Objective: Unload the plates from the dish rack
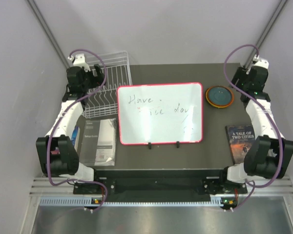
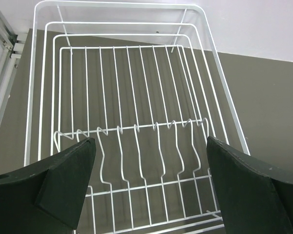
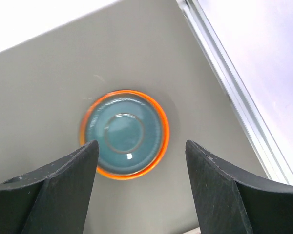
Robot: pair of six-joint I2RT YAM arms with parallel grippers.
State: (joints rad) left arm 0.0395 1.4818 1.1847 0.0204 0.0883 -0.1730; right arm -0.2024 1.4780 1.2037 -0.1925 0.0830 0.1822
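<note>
- Dish rack (image 1: 118, 68): white wire, rect., thin rods w/ wavy upright prongs + raised open sides. At far-left corner of worktop (image 1: 215, 126). Slots seen from L wrist cam bare.
- Teal-blue plate (image 3: 123, 132): round, glossy, ringed centre. Stacked on orange plate (image 3: 166, 132), only its rim showing.
- Stack flat on dark matte worktop, far right, well apart from rack.
- L fingers (image 2: 68, 180): dark, matte, blunt wedges. Wide apart above rack's prongs, gripping nothing.
- R fingers (image 3: 219, 180): same dark wedges, apart above plate stack, clamped on nothing.
- Whiteboard (image 1: 160, 113): glossy white, rounded corners, pink-red frame, handwritten. Mid-worktop, btw rack + stack.
- Paperback (image 1: 240, 141) flat near right edge; grey booklet (image 1: 100, 141) near left, nearer than rack.
</note>
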